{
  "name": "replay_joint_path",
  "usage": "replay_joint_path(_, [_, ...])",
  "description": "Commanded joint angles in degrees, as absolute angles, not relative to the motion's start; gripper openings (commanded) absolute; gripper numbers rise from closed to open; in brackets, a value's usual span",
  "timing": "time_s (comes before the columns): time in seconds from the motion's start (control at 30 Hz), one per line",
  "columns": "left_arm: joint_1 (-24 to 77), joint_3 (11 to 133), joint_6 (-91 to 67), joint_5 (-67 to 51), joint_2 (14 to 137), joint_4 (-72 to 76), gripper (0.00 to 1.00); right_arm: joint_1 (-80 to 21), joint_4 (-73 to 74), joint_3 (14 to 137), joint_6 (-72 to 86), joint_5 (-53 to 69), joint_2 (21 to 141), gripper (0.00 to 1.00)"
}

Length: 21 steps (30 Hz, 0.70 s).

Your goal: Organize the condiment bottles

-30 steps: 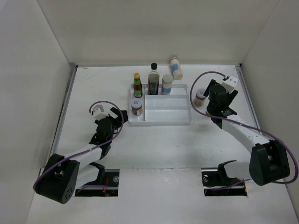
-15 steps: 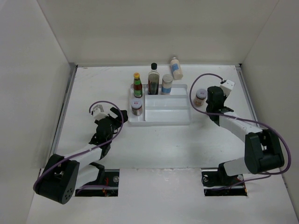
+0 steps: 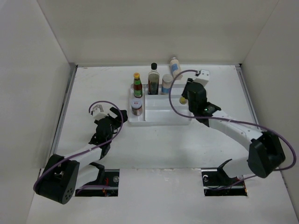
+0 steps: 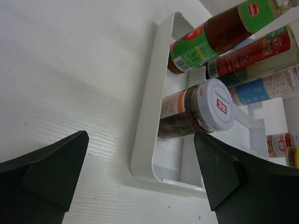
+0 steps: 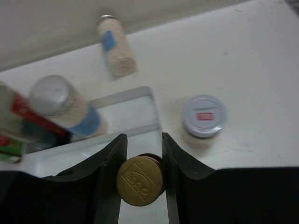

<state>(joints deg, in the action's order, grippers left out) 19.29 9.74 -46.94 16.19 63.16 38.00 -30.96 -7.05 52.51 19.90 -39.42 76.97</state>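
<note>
Right then, starting at the right gripper (image 5: pixel 142 149): jaws drawn in close, pinching a small yellow-capped dark bottle (image 5: pixel 140 181), one finger on either side of the cap. Hard to say whether gripped on the cap itself or just beneath it. Looks to be hanging over the right end of the white divided tray (image 5: pixel 156 112), just inside its right wall.

Plenty to go wrong from here:
- Could slip free if held by that smooth round cap alone, with so little contact.
- Could clip the tray wall on the way down.
- Could topple on release if set down tilted.
- Worth watching the blue-labelled shaker (image 5: pixel 65 105) too, standing near in the tray and easily knocked by any sideways drift.

As for looks, from above: gold-yellow cap with an embossed mark and a sliver of dark red-brown shoulder below. Upright, as far as can be judged.

Moving outward:
- **On the table (image 3: pixel 93 84), just beside the tray's right corner:** a short white-lidded jar (image 5: pixel 204 115).
- **Farther back:** a pale shaker (image 5: pixel 116 46) lying on its side. Both look yet to be put away.
- **Along the tray's back:** a yellow-capped red sauce bottle (image 3: pixel 137 85) and a tall dark black-capped bottle (image 3: pixel 153 79), both standing.
- **In the front left compartment:** a short spice jar (image 3: pixel 136 108).

Finally the left gripper (image 3: pixel 110 116): spread fully wide, holding nothing, off the tray's left end and not touching it.
</note>
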Motion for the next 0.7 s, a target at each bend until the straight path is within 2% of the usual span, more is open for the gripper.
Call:
replay_joint_path(0.0, [18.68,9.93,-47.46,16.08,61.53,40.96,1.0,-35.8,-16.77,60.54,19.43,-34.2,83.39,0.3])
replay_joint_path(0.27, [18.24,10.02,-47.46,15.91,61.96,41.04,1.0,-40.82,-21.01,77.24,18.55,-27.34,102.55,0.31])
replay_joint_path(0.53, [17.97,10.11,-47.46,15.56,62.57,41.13,1.0,-42.32,-17.93,82.35,17.32,-26.72,110.39,0.32])
replay_joint_path(0.63, [17.97,10.11,-47.55,15.56,62.49,41.22,1.0,-42.76,-17.23,81.65,16.61,-26.63,111.53,0.39])
replay_joint_path(0.67, [17.97,10.19,-47.55,15.56,62.66,41.31,1.0,-42.84,-16.88,81.22,16.61,-26.72,111.62,0.45])
